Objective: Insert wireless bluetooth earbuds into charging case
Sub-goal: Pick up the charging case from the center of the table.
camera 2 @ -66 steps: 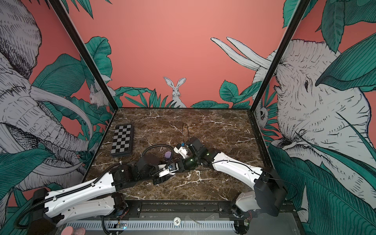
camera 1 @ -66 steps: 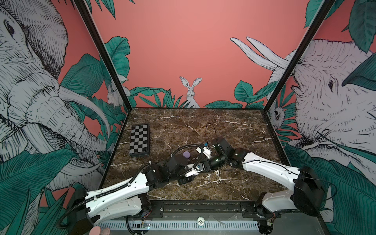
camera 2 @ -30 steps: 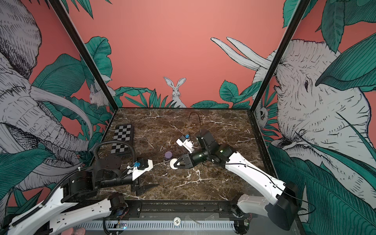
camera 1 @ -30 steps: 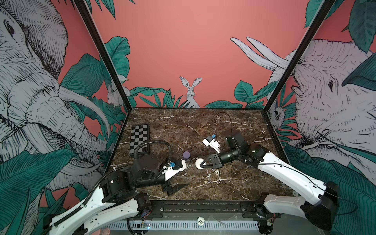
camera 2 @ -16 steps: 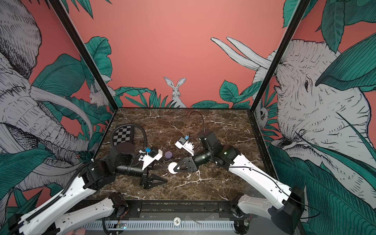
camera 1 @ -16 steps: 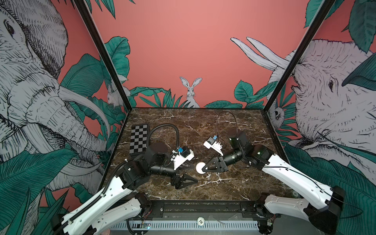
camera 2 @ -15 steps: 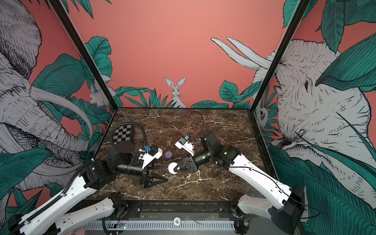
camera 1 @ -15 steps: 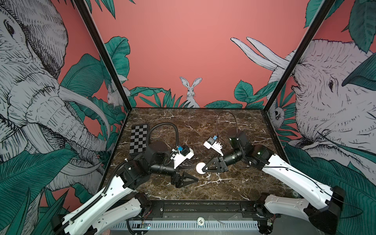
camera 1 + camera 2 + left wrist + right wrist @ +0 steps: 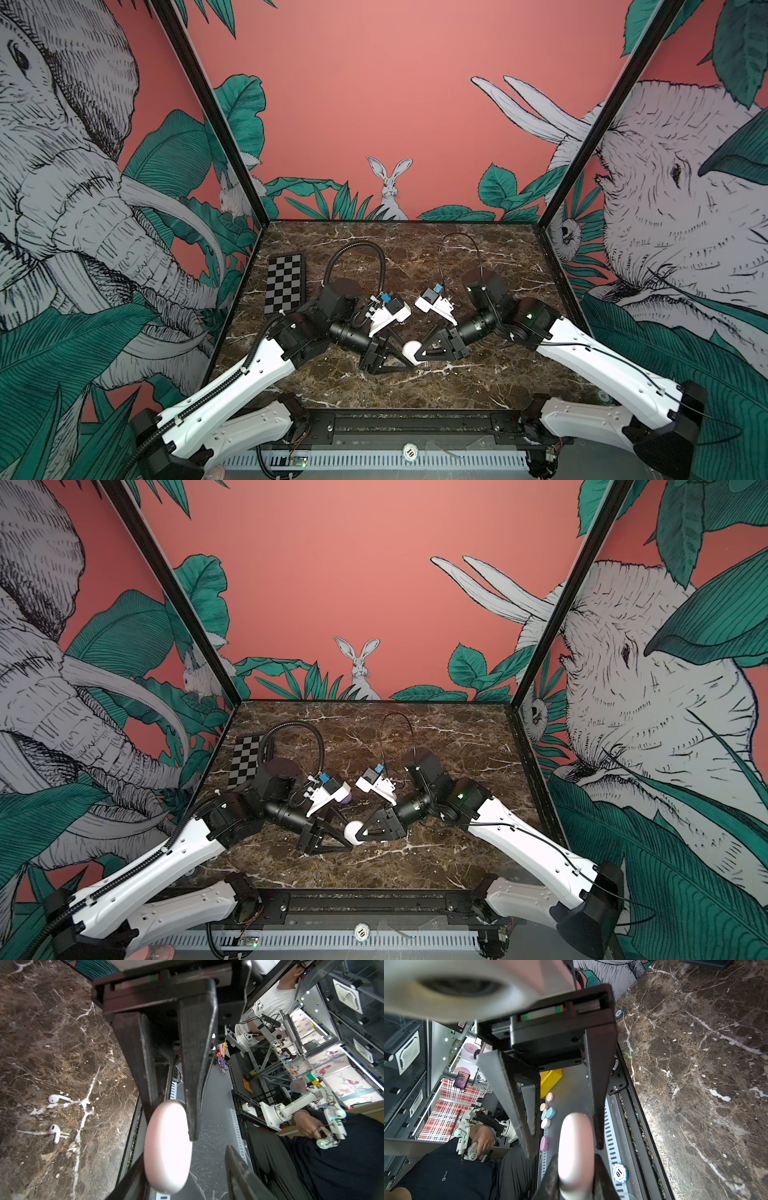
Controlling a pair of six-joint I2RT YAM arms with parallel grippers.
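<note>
Left fingers (image 9: 197,1053) have come around the case (image 9: 168,1147) that right fingers (image 9: 598,1095) clamp, their hold unclear; only left wrist shows earbuds (image 9: 53,1098).

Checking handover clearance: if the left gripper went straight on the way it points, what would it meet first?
The white case: it sits between the fingertips of the left gripper, gripped from the opposite side by the right gripper. Straight behind it, probably that gripper's fingers.

A blue-and-white poker chip (image 9: 619,1173) at the slotted front rail (image 9: 612,1148) reads "10" in the right wrist view and in both top views. The operator's dark shirt (image 9: 446,1172) bears "RUN" in small pale letters. A second chip (image 9: 618,1013) is too blurred to read.
</note>
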